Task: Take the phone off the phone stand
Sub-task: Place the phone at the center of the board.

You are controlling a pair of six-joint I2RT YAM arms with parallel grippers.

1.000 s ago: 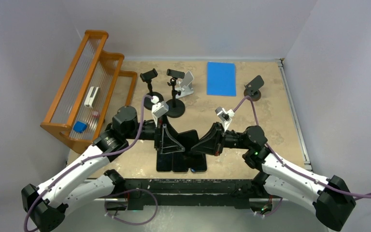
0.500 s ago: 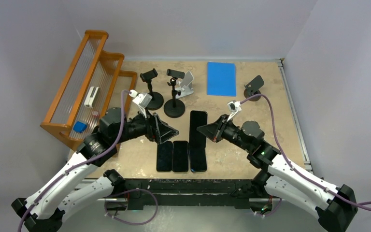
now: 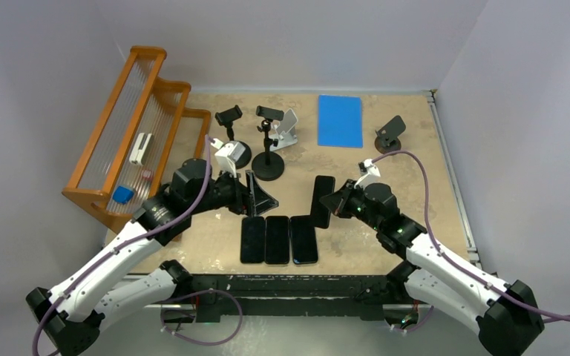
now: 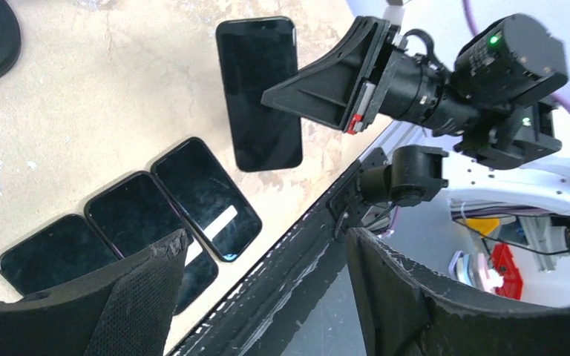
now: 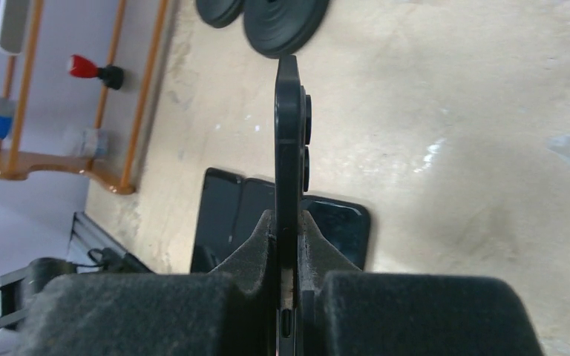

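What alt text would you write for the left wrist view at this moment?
The right fingers pinch a black phone over the table. A row of three phones lies flat at lower left, and the left fingers stand open and empty in the foreground.

We see the worktop [image 3: 415, 185] as a matt, mottled beige slab, scuffed and rough in patches. The phone [image 4: 260, 93] in the right tool [image 5: 287, 252] has a glossy glass face and a smooth satin edge. The three flat phones [image 3: 278, 239] shine alike. The pads [image 4: 137, 304] of the left tool [image 4: 267, 245] look like solid matt black rubber or plastic, finely ribbed. The rack [image 3: 148, 52] is varnished orange wood.
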